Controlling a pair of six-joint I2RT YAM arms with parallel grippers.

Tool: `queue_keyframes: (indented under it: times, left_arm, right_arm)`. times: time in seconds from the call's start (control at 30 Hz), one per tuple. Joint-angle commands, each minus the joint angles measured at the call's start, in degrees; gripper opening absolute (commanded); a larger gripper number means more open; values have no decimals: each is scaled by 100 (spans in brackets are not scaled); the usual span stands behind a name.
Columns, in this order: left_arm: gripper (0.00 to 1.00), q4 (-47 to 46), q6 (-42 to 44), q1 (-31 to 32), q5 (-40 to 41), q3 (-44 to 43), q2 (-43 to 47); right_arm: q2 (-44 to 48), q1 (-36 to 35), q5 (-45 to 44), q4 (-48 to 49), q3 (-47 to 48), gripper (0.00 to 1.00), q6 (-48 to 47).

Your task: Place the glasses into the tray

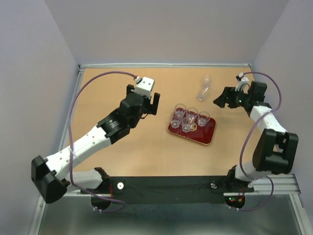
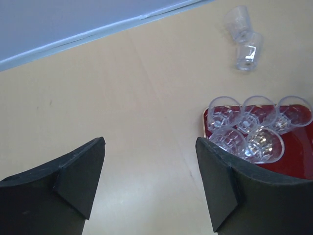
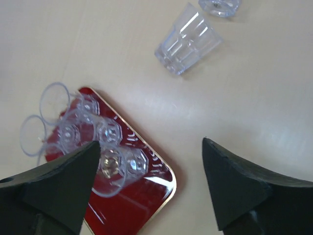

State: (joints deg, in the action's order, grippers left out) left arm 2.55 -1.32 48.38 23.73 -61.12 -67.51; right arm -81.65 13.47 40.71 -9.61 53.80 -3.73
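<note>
While hovering over bare table [image 1: 146, 147] left of the tray [image 1: 205, 135], gaping wide and gripping nothing: thus the left gripper [image 2: 149, 144]. Through its wrist camera, two dark fingers [image 2: 73, 181] set far apart, only tan tabletop between them. Off to the right of that view, one end of the tray and its load.

Likewise splayed and empty, the right gripper [image 3: 150, 144], up on the tray's right and a little beyond it, not touching it. Under its spread fingers [image 3: 239, 186], plain tabletop and one rounded, gold-edged corner of the tray.

In the tray, five glasses [image 1: 187, 125], all upright, mouths up. Three in a far row, two in front, bunched so tightly as to touch or nearly touch. Crowded toward the left end, with bare dark red showing at the right end. Beside one of the front two, the gold emblem [image 2: 262, 142], glinting through the clear side.

Out on the table past the tray's far edge, two stray glasses [image 1: 202, 93], just beside each other, near the right gripper and well apart from the left one. Nearer one tipped on its side, mouth pointing away from the tray. Farther one cut off in the right wrist view and too faint from above to judge upright or toppled.
</note>
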Motion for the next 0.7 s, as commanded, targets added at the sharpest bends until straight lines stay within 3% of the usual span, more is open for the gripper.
queue_keyframes:
  times: [0.0, 0.1, 0.23, 0.43, 0.67]
  left_arm:
    - [90, -140, 106, -101, 492, 469, 833]
    - [92, -158, 404, -127, 852, 812, 1247]
    - [92, -367, 563, -153, 1081, 1198, 1538]
    - [92, -378, 633, -232, 1135, 1278, 1670]
    - [92, -404, 642, -294, 1126, 1314, 1776]
  right_arm:
    - [-910, -134, 439, 47, 929, 98, 1136]
    - [-1379, -266, 210, 38, 1474, 100, 1620]
    - [-1959, -538, -727, 47, 2098, 100, 2129]
    - [-2645, -1013, -2073, -6, 2758, 100, 2921]
    - [-3287, -1207, -2838, -391, 3285, 100, 3396]
